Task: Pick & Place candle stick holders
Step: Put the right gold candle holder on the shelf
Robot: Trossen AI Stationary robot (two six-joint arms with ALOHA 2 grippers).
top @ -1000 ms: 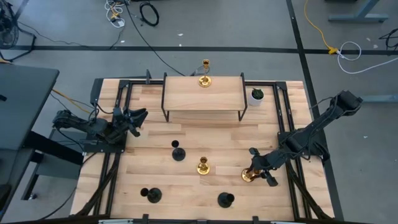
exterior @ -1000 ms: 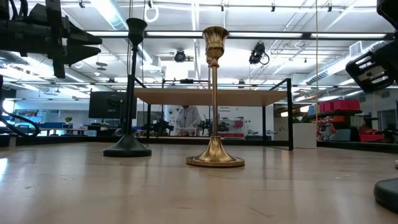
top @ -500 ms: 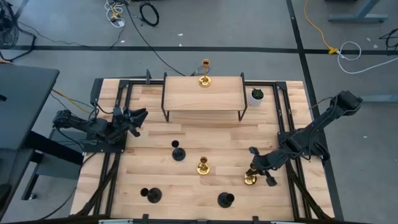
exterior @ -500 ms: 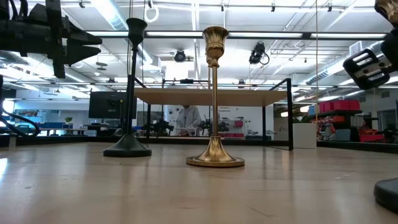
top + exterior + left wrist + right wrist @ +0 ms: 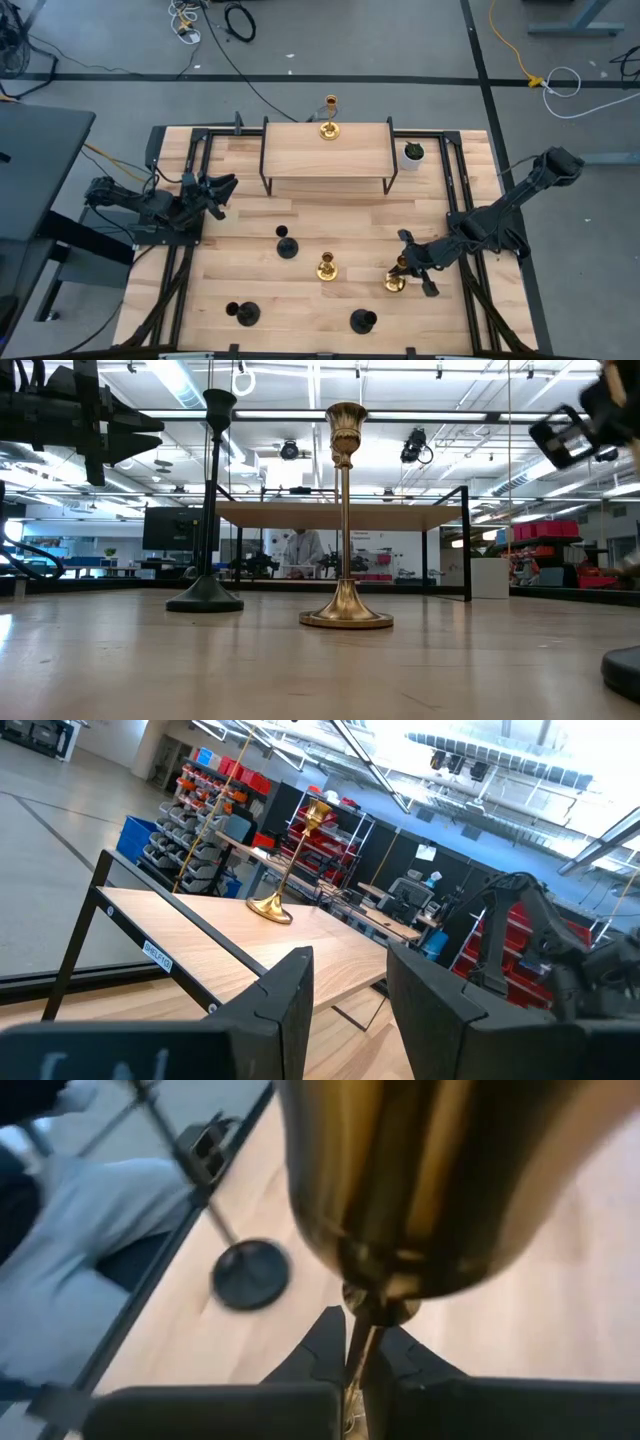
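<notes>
My right gripper (image 5: pixel 406 266) is shut on a gold candle stick holder (image 5: pixel 396 282) at the table's near right. It also shows in the low view (image 5: pixel 575 430), high up at the right. A second gold holder (image 5: pixel 327 268) stands on its base mid-table, and it shows in the low view too (image 5: pixel 345 530). A third (image 5: pixel 330 127) stands on the raised shelf (image 5: pixel 325 155). Three black holders (image 5: pixel 287 247) (image 5: pixel 245 314) (image 5: pixel 362 321) stand on the table. My left gripper (image 5: pixel 222 187) waits open at the table's left side. My right gripper pinches the gold holder's thin stem (image 5: pixel 356 1342) between its two fingers (image 5: pixel 325 1348), just below the top cup (image 5: pixel 400 1170). The fingers lie across the stem. The round base (image 5: pixel 395 284) shows below the fingers in the high view.
A small white pot with a green plant (image 5: pixel 413 153) stands beside the shelf's right leg. Black frame rails run along the table's left and right sides. A black holder's base (image 5: pixel 250 1275) lies beyond my right gripper. A person (image 5: pixel 300 550) shows in the room behind.
My right gripper has gone up and a little toward the table's left edge, now shut on the gold holder. The holder's base has moved along with it.
</notes>
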